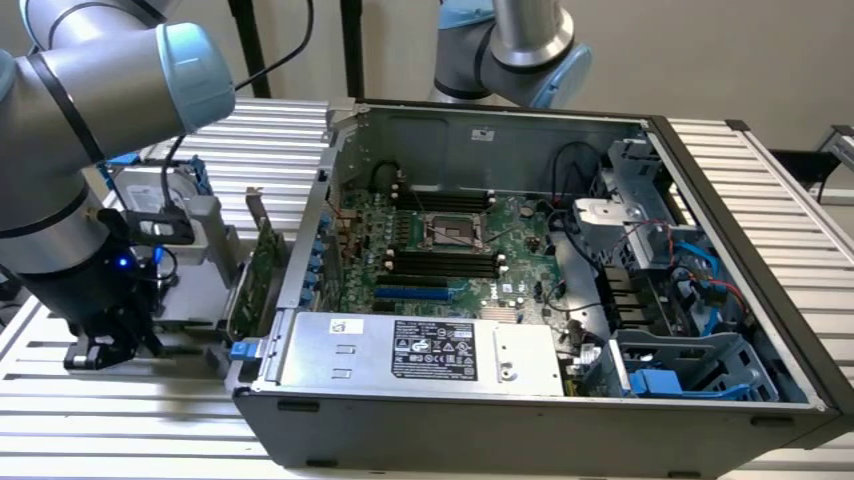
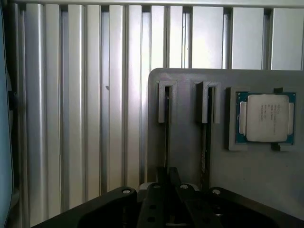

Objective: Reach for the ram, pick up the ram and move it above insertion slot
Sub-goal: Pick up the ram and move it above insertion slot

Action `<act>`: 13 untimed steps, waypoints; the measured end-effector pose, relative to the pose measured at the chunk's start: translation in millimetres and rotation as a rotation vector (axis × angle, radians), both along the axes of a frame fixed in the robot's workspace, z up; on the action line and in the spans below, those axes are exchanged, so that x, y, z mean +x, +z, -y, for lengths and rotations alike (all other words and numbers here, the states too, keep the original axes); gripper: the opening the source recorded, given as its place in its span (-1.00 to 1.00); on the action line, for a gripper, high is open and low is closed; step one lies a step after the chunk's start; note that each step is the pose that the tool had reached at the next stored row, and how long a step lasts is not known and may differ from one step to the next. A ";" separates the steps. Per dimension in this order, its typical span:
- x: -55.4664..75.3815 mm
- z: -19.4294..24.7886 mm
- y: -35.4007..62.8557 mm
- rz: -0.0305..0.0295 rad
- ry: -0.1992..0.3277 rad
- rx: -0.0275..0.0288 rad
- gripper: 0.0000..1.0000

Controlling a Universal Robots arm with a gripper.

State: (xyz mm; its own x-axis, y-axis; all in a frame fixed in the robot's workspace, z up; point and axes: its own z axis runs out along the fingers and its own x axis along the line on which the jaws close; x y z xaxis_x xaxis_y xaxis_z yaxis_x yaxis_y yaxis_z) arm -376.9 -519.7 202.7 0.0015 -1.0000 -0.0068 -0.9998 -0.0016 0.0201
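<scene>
Writing: the power supply (image 1: 414, 348), at the front of the open computer case (image 1: 534, 430), has a black-and-white rating label with certification marks and a small white sticker near one corner. None of the text can be read. The processor (image 2: 266, 118) has faint print on its metal lid, also unreadable.

Arm pose: the arm stands at the exterior view's left and reaches straight down outside the case. The gripper (image 1: 104, 350) is low over the slatted aluminium table (image 1: 134, 420), and a blue light glows on the wrist. In the wrist view the gripper (image 2: 168, 178) sits directly over one slot of the grey fixture tray (image 2: 185, 95).

Task item: the ram (image 2: 167, 128) stands on edge in that slot, in line with the gripper. Whether the gripper has closed on it cannot be told.

Surroundings:
- A second memory stick (image 2: 205, 142) stands in the neighbouring slot, with the processor seated in a pocket beside it.
- A green expansion card (image 1: 260, 265) stands upright between the arm and the case wall.
- Inside the case, the motherboard (image 1: 467, 235) shows its CPU socket (image 1: 451, 232) and the black memory slots (image 1: 441, 262) just below it.
- A second robot arm (image 1: 527, 50) is behind the case at the top centre of the exterior view.
</scene>
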 end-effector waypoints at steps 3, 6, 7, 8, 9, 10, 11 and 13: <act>0.0 0.0 8.1 -0.0002 0.000 -0.0014 -0.73; 0.1 -0.1 21.2 -0.0012 0.000 -0.0020 -0.73; 0.3 0.0 25.7 -0.0018 0.000 -0.0021 -0.73; 0.5 0.0 30.2 -0.0022 0.000 -0.0022 -0.73; 0.8 0.0 34.7 -0.0024 0.000 -0.0021 -0.73; 1.0 0.0 39.2 -0.0026 0.000 -0.0021 -0.73; 1.4 0.0 43.7 -0.0027 0.000 -0.0021 -0.73; 2.6 0.0 52.7 -0.0030 0.000 -0.0021 -0.73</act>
